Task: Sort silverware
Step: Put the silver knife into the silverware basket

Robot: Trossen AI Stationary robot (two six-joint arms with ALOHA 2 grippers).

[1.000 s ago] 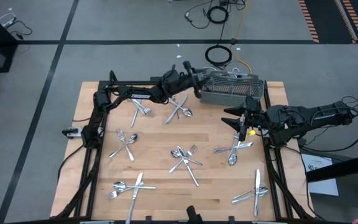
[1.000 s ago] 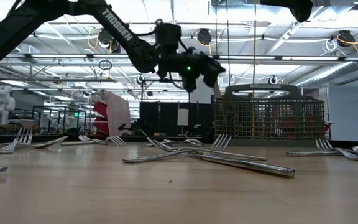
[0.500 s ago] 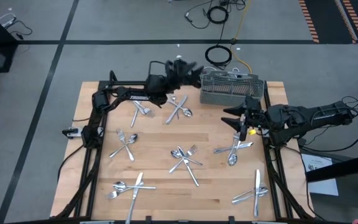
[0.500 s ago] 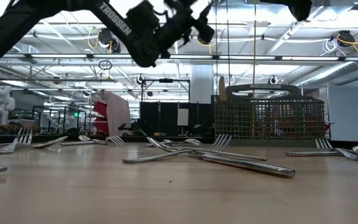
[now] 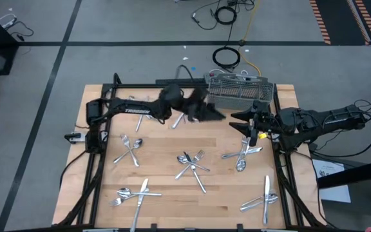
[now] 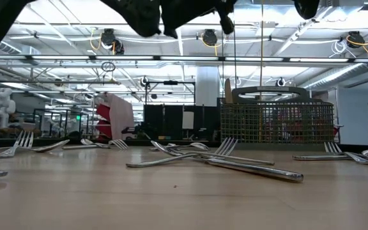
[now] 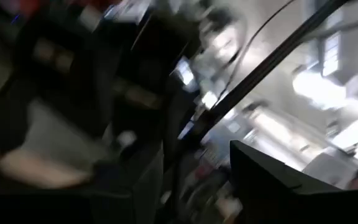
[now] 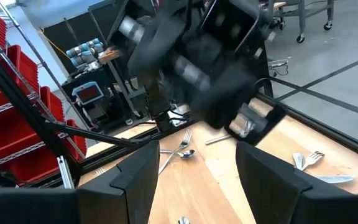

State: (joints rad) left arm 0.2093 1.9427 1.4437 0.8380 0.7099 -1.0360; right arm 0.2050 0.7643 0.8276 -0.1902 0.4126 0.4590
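Judging by how things lie, the sorting is barely begun: nearly all the silverware sits loose on the wooden table (image 5: 224, 193) in small crossed heaps. In the high view there is a fork-and-spoon pair (image 5: 131, 147) on the left, a cluster of spoon, fork and knife (image 5: 192, 162) near the middle, a knife with fork and spoon (image 5: 134, 193) at the near left, two knives with a spoon (image 5: 263, 199) at the near right, and a spoon-and-fork heap (image 5: 242, 153) close under the right arm; further pieces lie partly hidden beneath the left arm. The grey mesh cutlery caddy (image 5: 240, 91) stands at the far edge of the table, right of centre. From above a few slim items seem to lie in it, and the low view shows something pale poking above its rim, but what they are and which compartments hold them cannot be told. The left gripper (image 5: 210, 113) hangs blurred above the table just in front of the caddy; the left wrist view shows its fingers standing apart with nothing between them. The right gripper (image 5: 242, 122) waits at the table's right edge beside the caddy, jaws parted and empty, as its wrist view shows. Almost every piece is still to be carried over.
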